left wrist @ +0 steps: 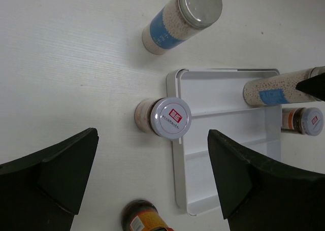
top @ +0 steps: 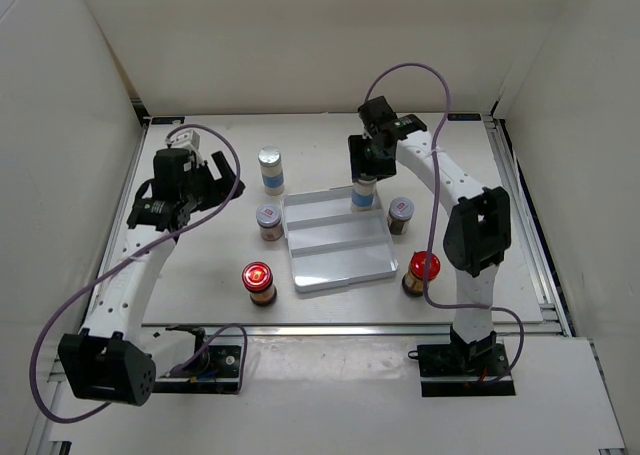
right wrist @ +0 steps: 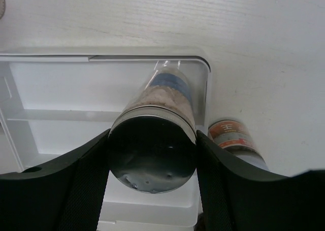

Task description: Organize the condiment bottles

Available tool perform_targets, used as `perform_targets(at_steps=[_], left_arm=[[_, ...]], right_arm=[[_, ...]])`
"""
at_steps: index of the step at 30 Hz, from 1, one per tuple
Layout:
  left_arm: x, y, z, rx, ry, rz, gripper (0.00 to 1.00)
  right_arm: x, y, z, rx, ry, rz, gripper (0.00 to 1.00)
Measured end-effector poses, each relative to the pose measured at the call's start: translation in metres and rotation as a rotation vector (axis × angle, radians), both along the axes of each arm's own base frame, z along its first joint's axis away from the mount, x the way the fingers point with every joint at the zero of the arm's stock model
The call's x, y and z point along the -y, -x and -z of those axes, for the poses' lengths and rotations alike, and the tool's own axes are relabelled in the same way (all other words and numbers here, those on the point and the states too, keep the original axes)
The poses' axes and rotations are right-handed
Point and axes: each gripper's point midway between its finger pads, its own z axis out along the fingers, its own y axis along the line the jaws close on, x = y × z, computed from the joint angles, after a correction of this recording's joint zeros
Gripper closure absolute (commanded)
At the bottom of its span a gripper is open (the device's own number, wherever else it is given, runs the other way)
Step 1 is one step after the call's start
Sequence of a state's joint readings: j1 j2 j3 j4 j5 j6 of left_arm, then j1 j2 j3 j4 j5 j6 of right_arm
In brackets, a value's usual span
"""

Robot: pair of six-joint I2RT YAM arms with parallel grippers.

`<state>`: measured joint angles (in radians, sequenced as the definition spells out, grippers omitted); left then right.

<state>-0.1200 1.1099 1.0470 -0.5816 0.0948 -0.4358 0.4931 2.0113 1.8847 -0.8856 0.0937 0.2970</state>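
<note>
The right gripper point(top: 367, 167), matte black plastic, sits in the upper middle of the overhead frame with its jaws clamped on the cap of a tall white cylindrical jar with a blue label point(right wrist: 161, 96). In the right wrist view its dark fingers point(right wrist: 76, 190) press flush against both sides of the smooth, mirror-like silver cap; the clear wall shows pale granules inside. This jar stands upright over the far right corner of the white ridged rectangular plastic tray point(top: 340, 260), in the farthest compartment; whether its base rests on the tray floor cannot be told.

The left gripper point(top: 225, 183) is at the left of the overhead frame, jaws spread wide and holding nothing, well apart from every jar. In the left wrist view a short brown jar with a flat silver lid point(left wrist: 170, 118) appears in the middle of the frame between the two black wedge-shaped fingers point(left wrist: 56, 170), just beside the tray's left rim.

A second tall white jar with a silver cap point(top: 271, 170) stands upright on the white wood-grain table point(top: 200, 265), up and left of the tray and apart from it; a second short silver-lidded brown jar point(top: 401, 214) stands just right of the tray. Two brown jars with glossy red caps stand lower in the frame, one left point(top: 258, 281) and one right point(top: 421, 271) of the tray.
</note>
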Motion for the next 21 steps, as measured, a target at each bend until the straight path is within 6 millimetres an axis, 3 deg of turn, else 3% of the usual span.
perform_targets(at_steps=[3,4,7,8,9,12,15,21], left_arm=[[0.002,-0.015,-0.007,0.004,-0.012,0.014,0.01],[0.003,-0.02,-0.009,0.008,-0.013,0.019,0.01],[0.006,-0.031,-0.017,0.022,-0.015,0.038,0.01],[0.007,-0.033,-0.019,0.028,-0.017,0.046,0.01],[0.008,-0.035,-0.02,0.03,-0.018,0.051,0.01],[0.011,-0.045,-0.024,0.038,-0.019,0.064,0.01],[0.015,-0.058,-0.023,0.041,-0.022,0.073,0.01],[0.043,-0.093,-0.013,0.049,-0.072,0.142,0.01]], right_arm=[[0.002,-0.003,-0.002,0.012,0.011,0.011,0.82],[0.002,-0.003,-0.001,0.01,0.012,0.014,0.63],[0.003,-0.003,-0.001,0.011,0.014,0.018,0.28],[0.004,-0.003,-0.001,0.012,0.018,0.02,0.05],[0.004,-0.003,-0.001,0.012,0.018,0.027,0.0],[0.007,-0.002,-0.008,0.024,0.025,0.025,0.0],[0.009,-0.002,-0.034,0.06,0.018,0.026,0.0],[0.002,-0.015,-0.144,0.297,-0.107,0.015,0.0]])
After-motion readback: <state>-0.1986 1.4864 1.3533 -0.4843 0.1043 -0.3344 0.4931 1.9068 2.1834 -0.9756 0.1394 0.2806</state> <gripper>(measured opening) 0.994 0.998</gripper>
